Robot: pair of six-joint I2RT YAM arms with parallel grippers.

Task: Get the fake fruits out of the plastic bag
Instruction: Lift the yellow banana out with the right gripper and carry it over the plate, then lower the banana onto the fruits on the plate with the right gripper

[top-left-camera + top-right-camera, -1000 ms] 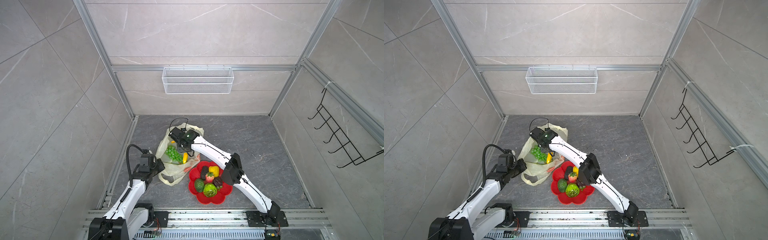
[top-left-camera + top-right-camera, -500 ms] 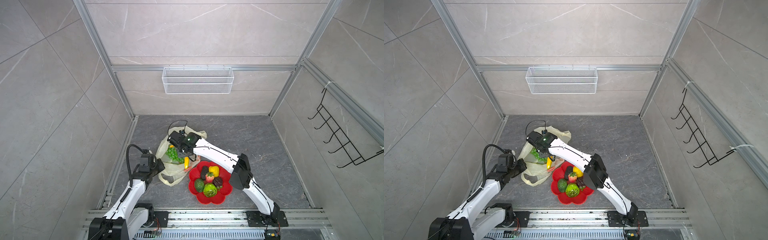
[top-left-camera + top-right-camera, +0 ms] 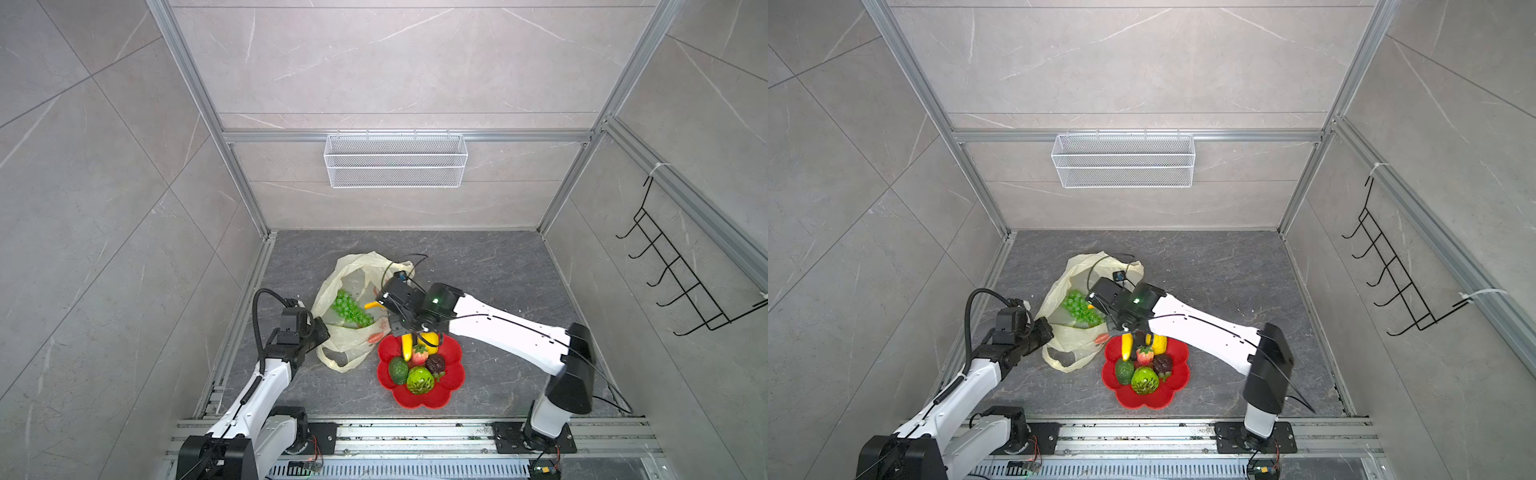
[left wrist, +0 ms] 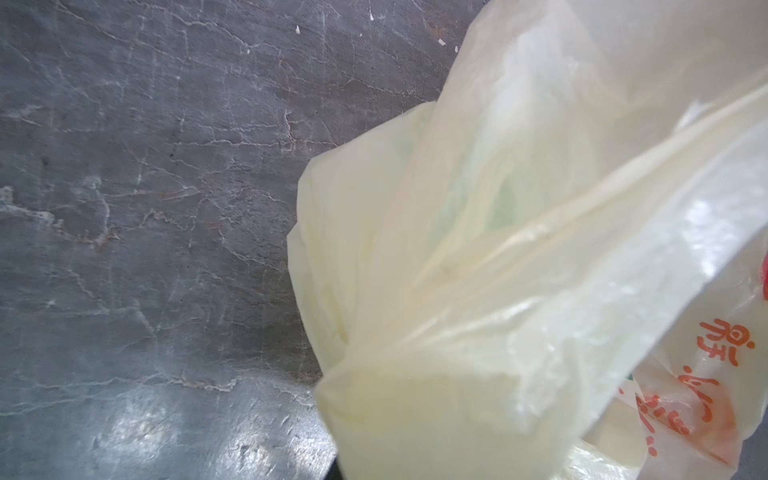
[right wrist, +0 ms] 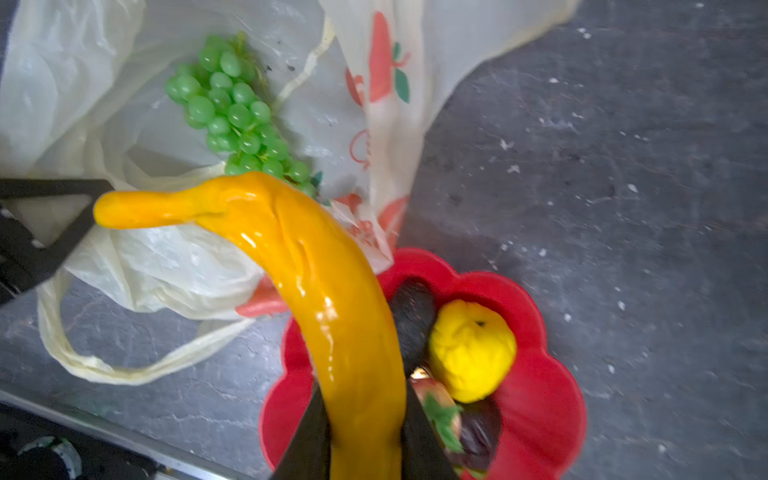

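Looking down in both top views, you see a grey stone-patterned surface [image 3: 498,270] with a pale-yellow plastic bag [image 3: 353,270] lying open on it. A red flower-shaped plate [image 3: 419,401] sits just beside the bag.

Your right pincer [image 5: 365,399] is clenched on the yellow banana [image 5: 316,266] and grips the end away from its stem. The banana hangs over the plate's edge nearest the bag, with its stem pointing back toward the bag. It is out of the bag but not yet set down.

Your left pincer [image 3: 318,332] is closed tight on a bunched fold at the side of the bag. In the left wrist view the gathered plastic fills the right part of the frame.

Six fruits already lie on the plate:
- a green avocado [image 3: 398,370]
- a knobbly green ball [image 3: 419,380]
- a strawberry [image 3: 419,355]
- a dark-brown piece [image 3: 435,363]
- a lemon [image 5: 471,351]
- a dark avocado [image 5: 413,316], partly hidden behind the banana

Inside the bag, only the green grape bunch [image 3: 351,309] shows, lying on the bag's lower layer near the open mouth. You cannot tell whether the folds hide anything more.

By this view the task looks nearly finished: the banana needs placing, and then the grape bunch is the last visible piece to lift out.
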